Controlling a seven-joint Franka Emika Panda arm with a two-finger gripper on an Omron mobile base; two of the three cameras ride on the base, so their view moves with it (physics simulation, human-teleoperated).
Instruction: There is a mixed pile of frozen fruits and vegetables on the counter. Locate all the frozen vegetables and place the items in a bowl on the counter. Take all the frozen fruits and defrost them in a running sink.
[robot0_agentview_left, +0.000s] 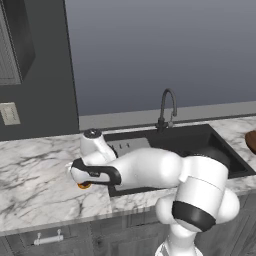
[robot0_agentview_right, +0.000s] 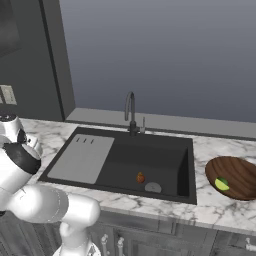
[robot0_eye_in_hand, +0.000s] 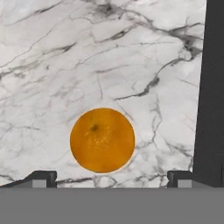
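Observation:
A bright orange ball (robot0_eye_in_hand: 102, 140), one of the frozen fruits, lies on the white marble counter (robot0_eye_in_hand: 52, 65) just left of the sink. My gripper (robot0_eye_in_hand: 111, 177) hangs right over it, open, with its two fingertips (robot0_eye_in_hand: 43, 177) wide on either side of the ball and nothing held. From the left base view the hand covers most of the orange ball (robot0_agentview_left: 83, 186). A reddish-brown stemmed fruit (robot0_agentview_right: 140, 177) lies in the black sink (robot0_agentview_right: 150, 155). The dark reddish-brown bowl (robot0_agentview_right: 240, 170) stands on the counter right of the sink, with a pale yellow-green bit (robot0_agentview_right: 221, 183) inside.
The dark gooseneck tap (robot0_agentview_right: 130, 112) rises behind the basin. A grey ribbed drainboard (robot0_agentview_right: 82, 157) fills the sink's left part. The sink's dark rim (robot0_eye_in_hand: 212, 87) runs close beside the ball. A wall outlet (robot0_agentview_left: 9, 113) and a dark cabinet stand at the far left.

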